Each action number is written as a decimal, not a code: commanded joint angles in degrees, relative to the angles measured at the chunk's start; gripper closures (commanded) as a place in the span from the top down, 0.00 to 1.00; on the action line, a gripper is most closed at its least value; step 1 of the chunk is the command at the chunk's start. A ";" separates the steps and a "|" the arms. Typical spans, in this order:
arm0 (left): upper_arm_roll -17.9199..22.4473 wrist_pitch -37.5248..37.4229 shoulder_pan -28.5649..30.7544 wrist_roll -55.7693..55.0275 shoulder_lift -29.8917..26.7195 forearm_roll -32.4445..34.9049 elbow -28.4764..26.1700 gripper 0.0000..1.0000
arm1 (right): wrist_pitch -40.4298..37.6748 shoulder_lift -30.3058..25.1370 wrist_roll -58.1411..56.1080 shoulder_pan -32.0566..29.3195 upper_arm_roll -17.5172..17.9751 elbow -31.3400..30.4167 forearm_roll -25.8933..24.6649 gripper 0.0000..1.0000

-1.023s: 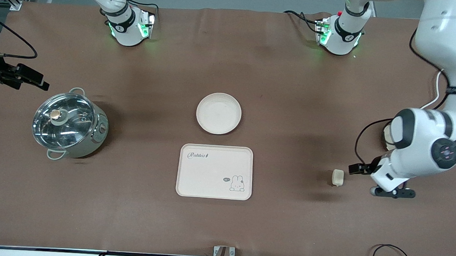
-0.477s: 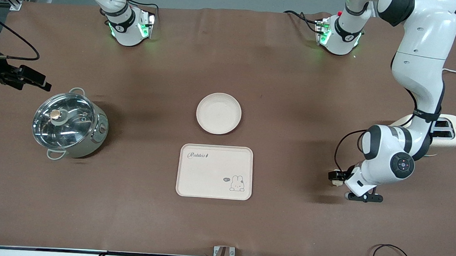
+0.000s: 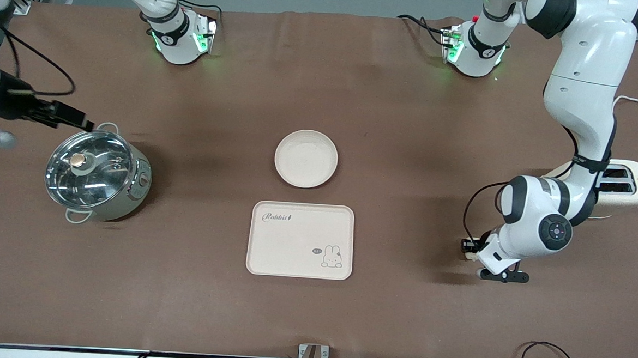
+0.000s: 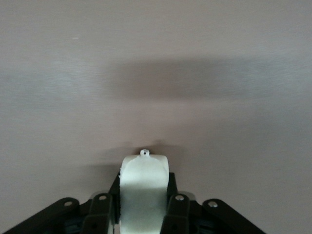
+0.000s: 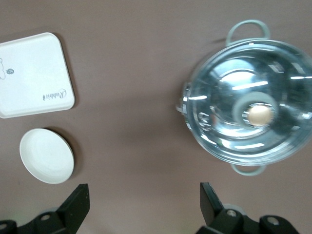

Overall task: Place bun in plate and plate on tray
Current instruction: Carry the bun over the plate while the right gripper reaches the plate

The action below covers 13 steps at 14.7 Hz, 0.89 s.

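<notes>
The bun [image 4: 145, 187] is a small cream piece standing on the brown table toward the left arm's end. My left gripper [image 3: 469, 247] is down at the table and shut on it, a finger [image 4: 176, 209] pressed to each side; in the front view the hand hides nearly all of the bun. The round cream plate [image 3: 306, 158] sits mid-table, with the rectangular "Rabbit" tray [image 3: 300, 239] just nearer to the front camera. Both are bare and also show in the right wrist view, the plate [image 5: 47, 156] and the tray [image 5: 34, 73]. My right gripper [image 3: 75, 120] is open and empty, over the table beside the pot.
A pale pot with a glass lid [image 3: 96, 174] stands toward the right arm's end, also in the right wrist view [image 5: 248, 114]. A cream toaster [image 3: 627, 187] stands at the left arm's end, partly hidden by that arm.
My left arm swung in and lowered its gripper around the bun, which stood free a second ago. My right gripper shifted a little toward the pot.
</notes>
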 commanded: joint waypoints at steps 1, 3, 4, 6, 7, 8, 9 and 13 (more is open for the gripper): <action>0.23 -2.48 -4.52 -6.09 -1.51 -0.17 0.43 0.33 | 12.74 -0.26 1.66 2.27 -0.09 -11.57 5.42 1.00; 0.23 -4.86 -6.20 -8.48 -2.92 0.01 0.43 0.33 | 23.91 0.79 1.66 6.47 -0.09 -19.31 6.95 1.00; 0.23 -5.91 -6.64 -8.83 -3.44 0.01 0.43 0.33 | 28.05 1.93 1.66 8.06 -0.09 -22.04 7.12 1.00; 0.15 -7.41 -8.04 -10.93 -4.32 0.01 0.52 0.33 | 36.40 5.35 2.19 13.49 -0.09 -25.57 12.01 1.00; 0.15 -8.03 -9.53 -13.21 -4.76 0.01 0.52 0.33 | 40.53 7.37 2.27 16.92 -0.09 -25.93 15.18 1.00; 0.23 -8.03 -11.37 -16.10 -4.94 0.01 0.52 0.33 | 44.58 9.48 2.28 19.73 -0.09 -25.68 17.12 1.00; 0.23 -8.03 -13.65 -19.79 -5.20 0.01 0.61 0.33 | 48.62 11.68 2.36 22.29 -0.01 -25.41 19.23 1.00; 0.23 -8.03 -25.07 -36.66 -5.21 0.01 1.40 0.34 | 60.16 18.98 2.36 33.54 -0.09 -24.27 24.88 1.00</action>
